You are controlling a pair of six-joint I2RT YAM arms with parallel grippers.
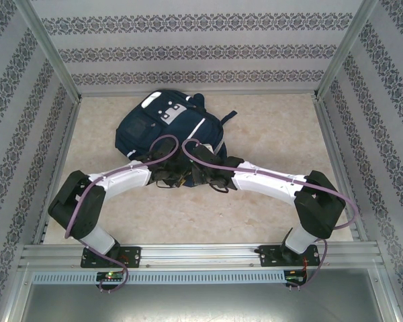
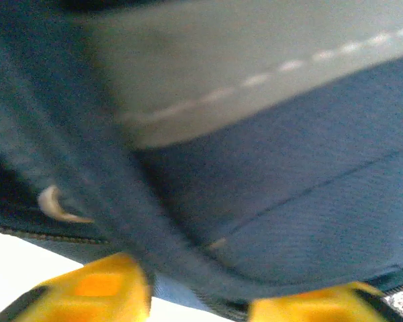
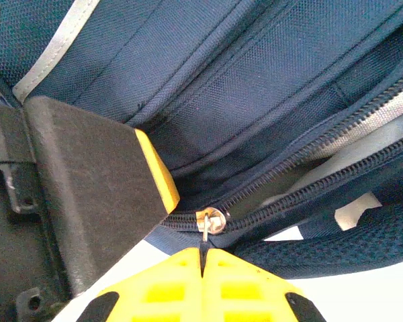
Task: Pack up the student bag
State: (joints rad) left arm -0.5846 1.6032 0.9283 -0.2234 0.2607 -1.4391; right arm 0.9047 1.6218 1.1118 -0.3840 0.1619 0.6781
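Right end effector [image 3: 203, 258] is clenched on the zip pull [image 3: 210, 221] at the near edge of the bag [image 1: 164, 127], which lies at the far centre of the desk [image 1: 269, 208]. Left end effector [image 2: 208, 298] straddles a fabric fold [image 2: 188, 261]; grip unclear. Best: keep fabric taut, draw along the teeth [image 3: 309, 181].

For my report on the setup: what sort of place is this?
Probably a robot test booth, not a real room: silver metal frame posts, panels printed with grey floral bands, and a beige marble-look tabletop.

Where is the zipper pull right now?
Right wrist view, low centre: the zipper pull sits on the student bag's partly open zipper, its tab pinched in the right gripper's shut fingertips.
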